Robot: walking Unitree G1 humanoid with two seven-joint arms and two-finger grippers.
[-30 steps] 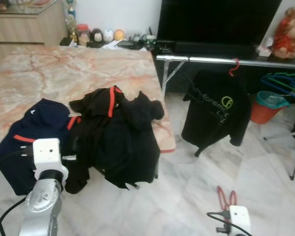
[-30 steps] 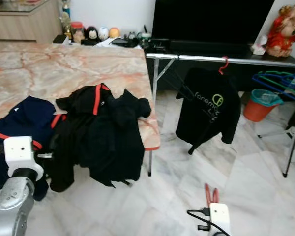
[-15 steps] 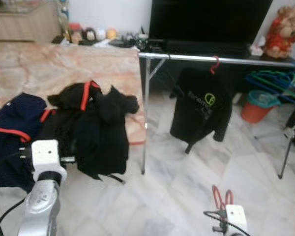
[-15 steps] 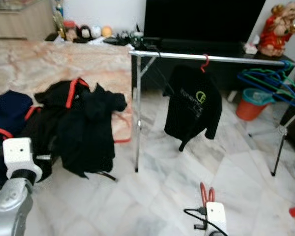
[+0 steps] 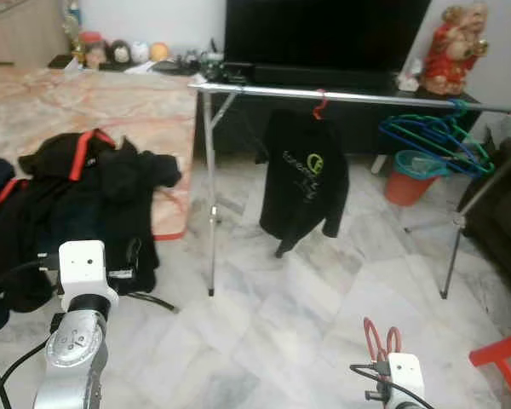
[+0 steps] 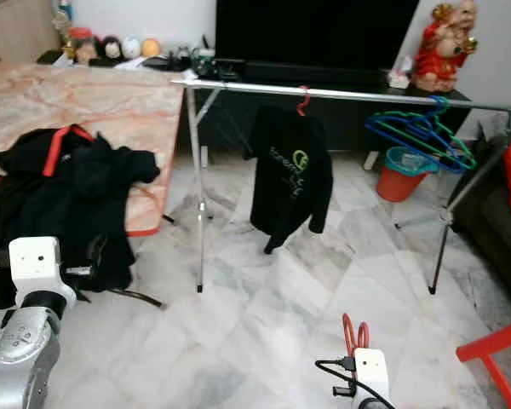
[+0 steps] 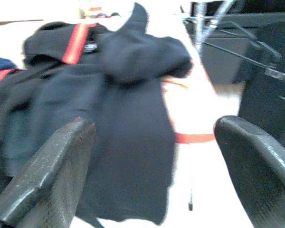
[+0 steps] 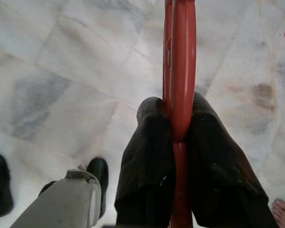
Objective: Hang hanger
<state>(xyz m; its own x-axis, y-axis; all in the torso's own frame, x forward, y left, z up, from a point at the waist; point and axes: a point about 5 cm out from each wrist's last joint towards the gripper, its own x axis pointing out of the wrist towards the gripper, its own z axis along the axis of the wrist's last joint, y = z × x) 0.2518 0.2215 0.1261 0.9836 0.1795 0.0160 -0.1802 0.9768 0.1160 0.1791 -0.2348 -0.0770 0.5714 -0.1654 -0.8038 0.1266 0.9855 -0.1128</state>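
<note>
My right gripper (image 8: 179, 137) is shut on a red plastic hanger (image 8: 179, 71), held low over the marble floor; the hanger's top (image 5: 381, 335) pokes up above the right wrist. A silver clothes rail (image 5: 366, 96) runs across the room ahead. On it hang a black shirt with a green logo (image 5: 305, 175) on a red hanger hook (image 5: 320, 104), and a bunch of green and blue hangers (image 5: 434, 136). My left gripper (image 7: 152, 166) is open and holds nothing, facing a pile of black clothes with red trim (image 7: 109, 95).
A marble table (image 5: 111, 98) with the clothes pile (image 5: 85, 196) stands at the left. An orange bucket (image 5: 406, 177) sits behind the rail, and a red stool (image 5: 504, 362) at the lower right. A dark TV (image 5: 324, 38) backs the rail. Bare toes (image 8: 282, 211) show near the hanger.
The camera has swung right: the table slid left and the rail with the shirt came toward the middle. The right gripper still holds the red hanger; the left stays open.
</note>
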